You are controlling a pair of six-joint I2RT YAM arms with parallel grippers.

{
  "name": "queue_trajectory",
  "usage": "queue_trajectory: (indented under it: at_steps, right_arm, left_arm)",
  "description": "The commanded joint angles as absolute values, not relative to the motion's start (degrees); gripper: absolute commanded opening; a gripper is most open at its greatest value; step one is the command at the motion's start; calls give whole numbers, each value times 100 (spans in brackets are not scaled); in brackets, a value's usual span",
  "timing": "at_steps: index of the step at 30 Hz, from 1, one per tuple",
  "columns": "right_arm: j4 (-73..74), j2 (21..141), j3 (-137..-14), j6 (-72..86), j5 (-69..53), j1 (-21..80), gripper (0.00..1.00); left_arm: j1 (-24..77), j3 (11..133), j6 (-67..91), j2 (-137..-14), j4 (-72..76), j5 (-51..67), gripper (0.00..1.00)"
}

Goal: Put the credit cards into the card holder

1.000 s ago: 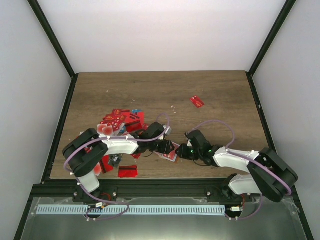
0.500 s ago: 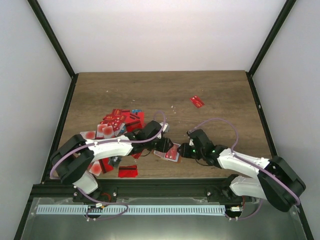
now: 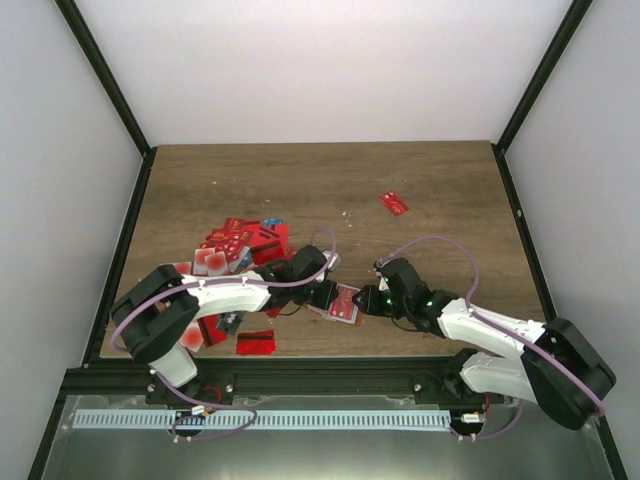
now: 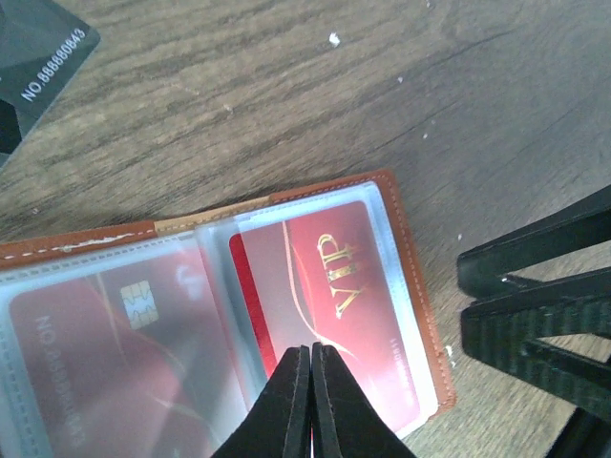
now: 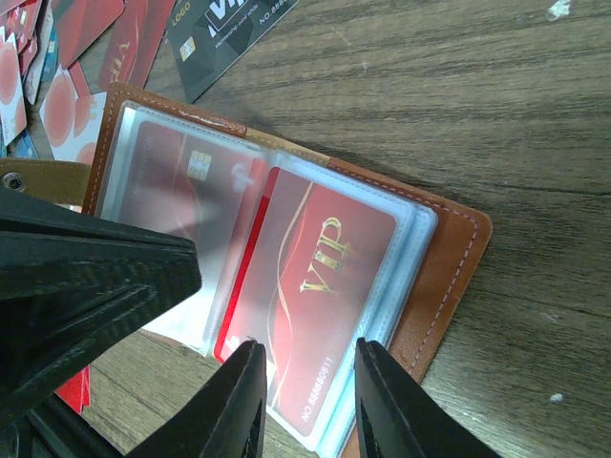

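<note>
Dozens of loose credit cards (image 3: pixel 238 245) lie heaped on the counter (image 3: pixel 300 180) well to the left of the left end effector (image 4: pixel 312 367). Its two fingers are pressed together with nothing between them, and the joined tips sit over the near part of a red VIP card (image 4: pixel 334 296). A chip card (image 4: pixel 115 334) fills the clear sleeve just left of those tips. The VIP card lies under and ahead of them in the right-hand sleeve of the open card holder (image 4: pixel 418 286). A darker red strip beside the fold suggests the card is not quite fully seated. Just right of the holder, the right end effector (image 5: pixel 305 401) has its fingers spread and straddles the end of the same card; nothing looks clamped between them. The step in hand looks like finishing this insertion. The closed left tips would serve as a blunt pusher, kept low and sliding the card away from the fold toward the holder's outer stitched edge, stopping once the bare strip disappears. Light pressure matters, since the thin plastic could wrinkle or snag. The right end effector would best brace the holder's outer edge so the wallet does not skate across the wood. Beyond and to the right of it, a stray red card (image 3: pixel 394 203) waits well apart.
</note>
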State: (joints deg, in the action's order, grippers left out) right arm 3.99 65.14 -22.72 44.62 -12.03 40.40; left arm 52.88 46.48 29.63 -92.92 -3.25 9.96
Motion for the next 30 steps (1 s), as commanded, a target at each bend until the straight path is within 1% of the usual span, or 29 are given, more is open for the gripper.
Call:
queue_trajectory:
  at_steps: [1,15,22,25,30]
  right_arm:
    - [483,6402,-2303,4499,-1101,4035,28]
    - [327,6501,-2270,4614,-1215,4037,29]
    - [10,6674,-2172,4776,-1413,4034,41]
    - [-45,6780,-2171,4812,-1413,4035,42]
    - [-174,6950,-2162,4842,-1425,4034,43]
  left_arm:
    - [5301,4586,2909,-9487,-165,1122,4]
    - [5308,4543,2904,-10016,-97,901,4]
    - [5303,4451,2924,-10032,-32,863,4]
    - [5307,4444,2927,-10029,-37,861,4]
    - [5307,4431,2926,-10020,-37,861,4]
